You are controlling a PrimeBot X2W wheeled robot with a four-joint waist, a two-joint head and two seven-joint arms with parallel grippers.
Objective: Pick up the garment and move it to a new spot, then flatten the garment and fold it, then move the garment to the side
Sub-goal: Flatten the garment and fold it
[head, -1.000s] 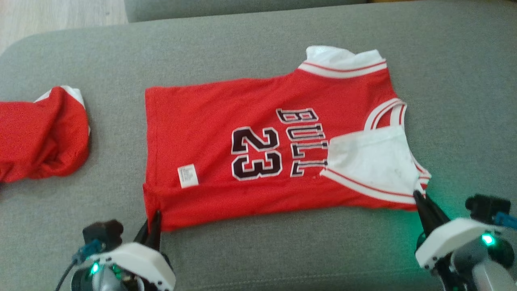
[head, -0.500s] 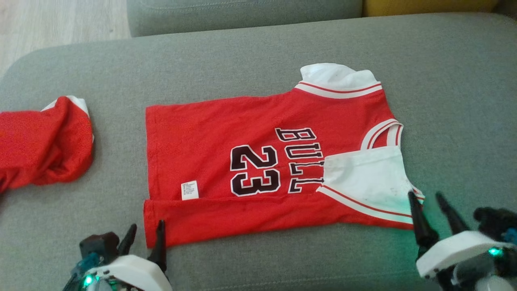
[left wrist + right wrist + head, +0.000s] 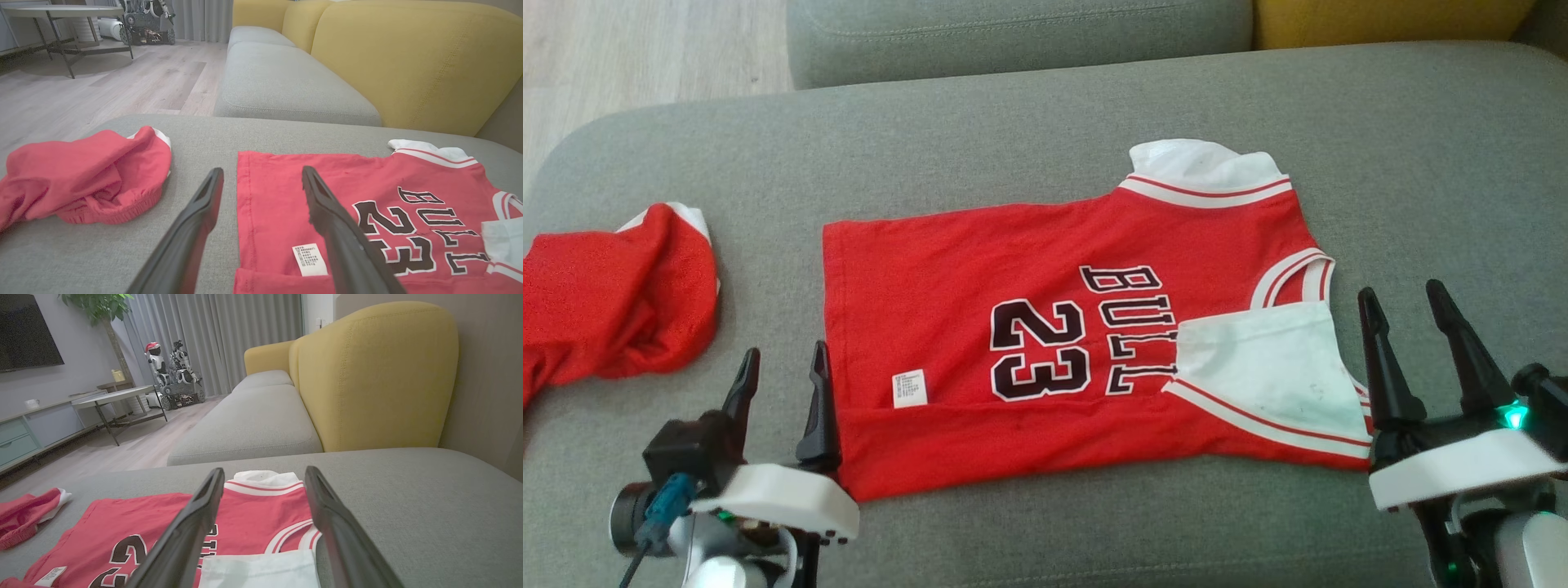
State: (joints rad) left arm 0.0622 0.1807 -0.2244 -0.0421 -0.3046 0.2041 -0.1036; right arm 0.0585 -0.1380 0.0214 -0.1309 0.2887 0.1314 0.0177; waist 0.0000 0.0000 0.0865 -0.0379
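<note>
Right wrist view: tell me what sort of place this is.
Probably a home living room: a grey and yellow sofa, a TV on the wall, and a table standing in front of long curtains.

A grey sofa seat [image 3: 1045, 106] bore two things. A red jersey [image 3: 980, 261] lay flat, a crumpled red cloth [image 3: 605, 302] nearby.

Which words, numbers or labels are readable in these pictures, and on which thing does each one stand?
"23": black numerals outlined in white, on the red jersey.
"BULL": black outlined letters beside the number, on the same jersey; the folded-over red side covers whatever follows.
White tag near the jersey's hem: printed, but too small to read.
</note>
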